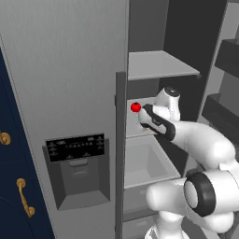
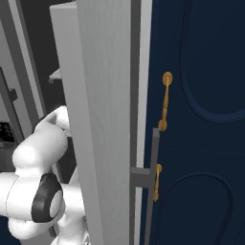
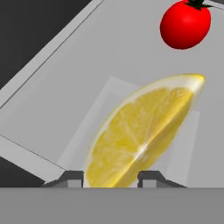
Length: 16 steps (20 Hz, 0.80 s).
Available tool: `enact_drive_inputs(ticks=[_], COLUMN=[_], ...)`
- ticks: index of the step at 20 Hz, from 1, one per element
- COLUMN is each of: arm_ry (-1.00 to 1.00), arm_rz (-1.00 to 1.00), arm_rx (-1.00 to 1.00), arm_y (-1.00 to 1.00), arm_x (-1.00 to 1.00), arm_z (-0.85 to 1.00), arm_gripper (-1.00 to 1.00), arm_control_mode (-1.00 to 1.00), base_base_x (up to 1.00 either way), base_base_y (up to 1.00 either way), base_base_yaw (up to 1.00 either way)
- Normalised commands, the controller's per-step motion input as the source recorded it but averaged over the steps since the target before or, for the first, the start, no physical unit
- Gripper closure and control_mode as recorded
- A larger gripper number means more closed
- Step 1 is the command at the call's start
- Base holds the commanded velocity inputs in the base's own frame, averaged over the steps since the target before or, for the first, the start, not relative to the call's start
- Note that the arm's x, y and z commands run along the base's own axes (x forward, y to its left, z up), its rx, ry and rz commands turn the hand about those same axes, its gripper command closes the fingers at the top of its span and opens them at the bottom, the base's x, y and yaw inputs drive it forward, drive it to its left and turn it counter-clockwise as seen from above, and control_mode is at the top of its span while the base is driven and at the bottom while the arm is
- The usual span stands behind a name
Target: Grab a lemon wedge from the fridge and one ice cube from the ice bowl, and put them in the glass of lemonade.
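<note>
The grey fridge [image 1: 70, 70] stands with its right door [image 2: 105, 119] swung open. My gripper [image 1: 141, 120] reaches onto the middle shelf inside. In the hand view the bright yellow lemon wedge [image 3: 140, 131] sits between my fingertips [image 3: 70, 177], its lower end touching both. My gripper [image 3: 111, 178] is shut on it. The wedge rests on or just above the pale shelf floor [image 3: 52, 100]. The ice bowl, the ice cube and the glass of lemonade are out of view.
A small red ball-like tomato [image 1: 135, 107] [image 3: 184, 24] lies just beyond the wedge. A shelf [image 1: 158, 65] is above my hand and an open drawer [image 1: 144, 161] below. Navy cabinets with gold handles [image 1: 23, 196] [image 2: 165, 100] flank the fridge.
</note>
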Motion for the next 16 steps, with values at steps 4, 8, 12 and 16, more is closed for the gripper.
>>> enact_drive_inputs(ticks=[4,8,12,16], arm_ry=[-0.09,0.05,0.18,0.05], arm_rz=[0.00,0.00,0.00,0.00], arm_rx=[0.00,-0.02,-0.03,0.00], arm_y=[0.08,0.18,0.23,0.00], arm_x=[-1.00,-1.00,-1.00,-1.00], arm_z=[0.60,1.00,1.00,0.82], arm_gripper=[1.00,1.00,1.00,1.00], arm_control_mode=[-1.00,-1.00,-1.00,-1.00], base_base_x=[0.00,0.00,0.00,0.00], base_base_y=[0.00,0.00,0.00,0.00], base_base_yaw=[0.00,0.00,0.00,0.00])
